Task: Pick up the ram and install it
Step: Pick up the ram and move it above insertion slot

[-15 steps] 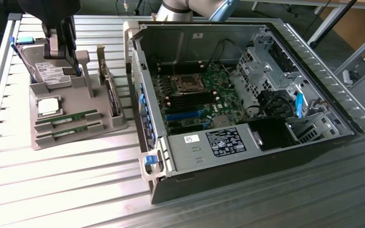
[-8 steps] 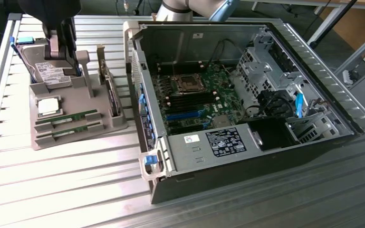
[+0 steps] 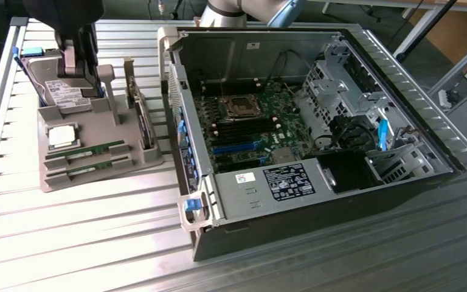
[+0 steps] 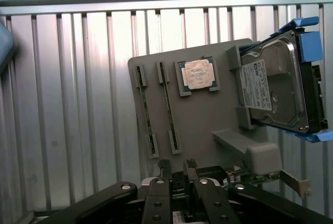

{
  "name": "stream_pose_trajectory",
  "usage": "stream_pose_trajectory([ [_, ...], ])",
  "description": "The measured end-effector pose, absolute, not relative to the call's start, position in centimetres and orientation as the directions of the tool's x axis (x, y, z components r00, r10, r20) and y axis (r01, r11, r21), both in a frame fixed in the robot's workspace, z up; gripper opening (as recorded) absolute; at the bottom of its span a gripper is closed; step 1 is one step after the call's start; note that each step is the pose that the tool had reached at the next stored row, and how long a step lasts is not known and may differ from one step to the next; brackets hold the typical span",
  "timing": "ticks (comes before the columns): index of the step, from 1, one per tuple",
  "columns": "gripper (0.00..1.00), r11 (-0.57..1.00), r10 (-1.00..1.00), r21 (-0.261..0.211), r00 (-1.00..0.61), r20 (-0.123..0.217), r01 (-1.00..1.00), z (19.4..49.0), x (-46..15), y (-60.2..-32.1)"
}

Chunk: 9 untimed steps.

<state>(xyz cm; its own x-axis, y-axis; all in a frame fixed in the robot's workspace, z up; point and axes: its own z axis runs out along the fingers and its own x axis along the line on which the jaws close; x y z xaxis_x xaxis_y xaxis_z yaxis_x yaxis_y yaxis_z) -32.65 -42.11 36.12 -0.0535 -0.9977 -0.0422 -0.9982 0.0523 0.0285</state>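
- Fingers (image 4: 165, 169) stand parted and empty, hovering over the grey holder (image 4: 208, 115).
- Ram (image 4: 145, 110) sits edge-up in a holder slot, ahead of the fingertips, its long axis running away from them.

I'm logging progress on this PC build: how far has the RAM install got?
Done: nothing visible yet. Both ram sticks sit in the grey parts tray, and the motherboard's memory slots in the open computer case look empty. In hand: the gripper hangs open over the tray, near the hard drive, holding nothing. Left: both pick-up and install.
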Motion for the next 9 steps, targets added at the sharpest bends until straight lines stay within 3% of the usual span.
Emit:
stream_pose_trajectory([
  [9,0.22,0.052,-0.998,0.028,-0.053,-0.042,-0.998,35.82,-32.65,-42.11],
])
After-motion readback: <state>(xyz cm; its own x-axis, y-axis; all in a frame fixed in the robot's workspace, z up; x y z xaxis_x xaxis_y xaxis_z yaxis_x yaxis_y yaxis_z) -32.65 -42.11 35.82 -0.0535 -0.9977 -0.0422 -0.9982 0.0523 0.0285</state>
